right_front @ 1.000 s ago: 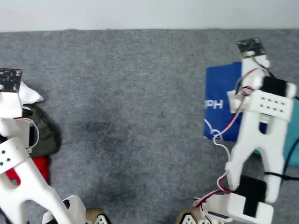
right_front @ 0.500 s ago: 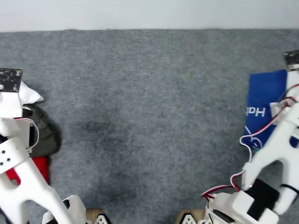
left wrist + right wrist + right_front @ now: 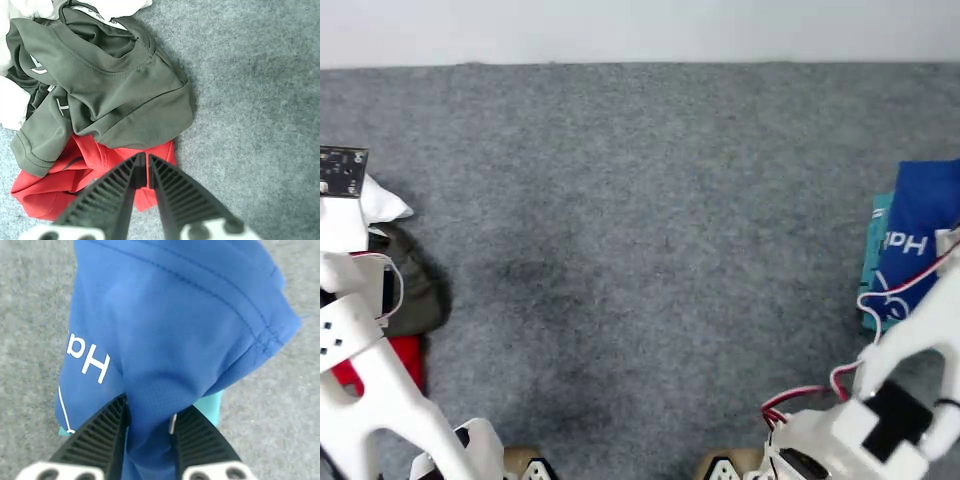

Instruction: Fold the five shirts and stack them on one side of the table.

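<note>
A folded blue shirt point(image 3: 918, 235) with white print lies at the table's right edge on top of a teal shirt point(image 3: 873, 262). My right gripper point(image 3: 147, 427) is shut on the blue shirt point(image 3: 170, 330), pinching its fabric, with a strip of teal point(image 3: 207, 407) under it. At the left edge a crumpled pile holds an olive shirt point(image 3: 105, 85), a red shirt point(image 3: 75, 175) beneath it and white cloth point(image 3: 12, 105). My left gripper point(image 3: 142, 172) hangs shut just above the red shirt, holding nothing. In the high view the olive shirt point(image 3: 420, 290) and red shirt point(image 3: 408, 360) sit beside the left arm.
Grey carpet-like cloth point(image 3: 640, 250) covers the table, wide and bare between the two arms. A pale wall runs along the far edge. The arm bases point(image 3: 820, 450) stand at the near edge.
My right arm has carried the blue shirt rightwards to the table's right edge, onto the teal shirt. The left arm has stayed still.
</note>
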Tool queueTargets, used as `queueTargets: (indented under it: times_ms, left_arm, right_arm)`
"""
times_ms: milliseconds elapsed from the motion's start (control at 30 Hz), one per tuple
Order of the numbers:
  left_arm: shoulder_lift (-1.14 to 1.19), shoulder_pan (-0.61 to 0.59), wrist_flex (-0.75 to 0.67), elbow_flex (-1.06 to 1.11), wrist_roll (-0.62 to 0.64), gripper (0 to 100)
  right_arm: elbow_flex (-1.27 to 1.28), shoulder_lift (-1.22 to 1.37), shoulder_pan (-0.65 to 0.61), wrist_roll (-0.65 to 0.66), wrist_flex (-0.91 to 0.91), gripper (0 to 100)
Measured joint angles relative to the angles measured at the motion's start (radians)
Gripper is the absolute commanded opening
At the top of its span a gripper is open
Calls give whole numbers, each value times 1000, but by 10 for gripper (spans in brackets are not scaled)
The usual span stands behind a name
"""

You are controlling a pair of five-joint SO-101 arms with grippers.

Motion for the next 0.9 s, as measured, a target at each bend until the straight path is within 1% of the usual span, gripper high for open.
queueTargets:
  times_ms: [67,200,233,267,400,467,533,633,667,733,900]
  left_arm:
    - [0,0,0,0,0,14]
    - [0,0,0,0,0,14]
    - [0,0,0,0,0,14]
    - [0,0,0,0,0,14]
    - [0,0,0,0,0,14]
    - [0,0,0,0,0,14]
    - [0,0,0,0,0,14]
    - [0,0,0,0,0,14]
    - [0,0,0,0,0,14]
    - [0,0,0,0,0,14]
    - [0,0,0,0,0,14]
  right_arm:
    - [0,52,0,35,-12,75]
    - [0,112,11,66,-18,280]
    - [0,115,20,66,-18,303]
    - [-9,115,32,66,-18,303]
    - [-91,114,78,55,-18,281]
    - [-117,97,92,52,6,254]
    - [-127,69,97,46,48,190]
    - [-137,52,97,46,117,30]
    - [-137,52,97,46,133,0]
    - [-137,64,92,43,166,45]
    - [-137,166,38,23,239,9]
